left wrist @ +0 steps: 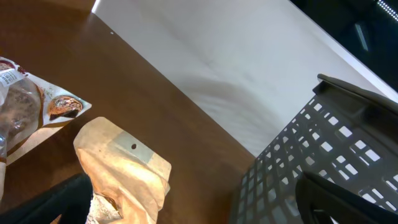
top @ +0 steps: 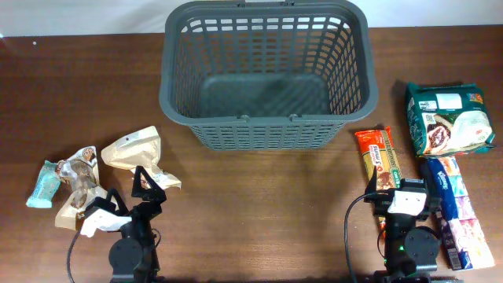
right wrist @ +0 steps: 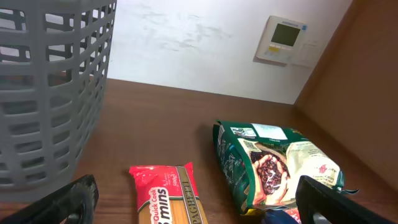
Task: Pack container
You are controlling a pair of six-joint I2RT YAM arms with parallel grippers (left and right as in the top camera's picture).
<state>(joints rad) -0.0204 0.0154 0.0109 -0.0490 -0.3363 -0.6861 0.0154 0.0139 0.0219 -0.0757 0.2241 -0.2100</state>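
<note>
The container (top: 267,120) is a large dark grey lattice basket at the back middle of the table, and nothing shows inside it. It also appears at the right of the left wrist view (left wrist: 323,143) and at the left of the right wrist view (right wrist: 50,93). My left gripper (top: 148,189) stands open near the front left, right beside a beige paper packet (top: 134,149) (left wrist: 124,168). My right gripper (top: 397,189) is open at the front right, its fingers high above the near end of a red spaghetti pack (top: 379,157) (right wrist: 168,196). Neither gripper holds anything.
On the left lie a brown-printed snack packet (top: 78,185) (left wrist: 37,106) and a pale blue packet (top: 43,182). At the right lie a green bag (top: 448,118) (right wrist: 273,165) and blue and purple packets (top: 452,196). A white wall rises behind the table.
</note>
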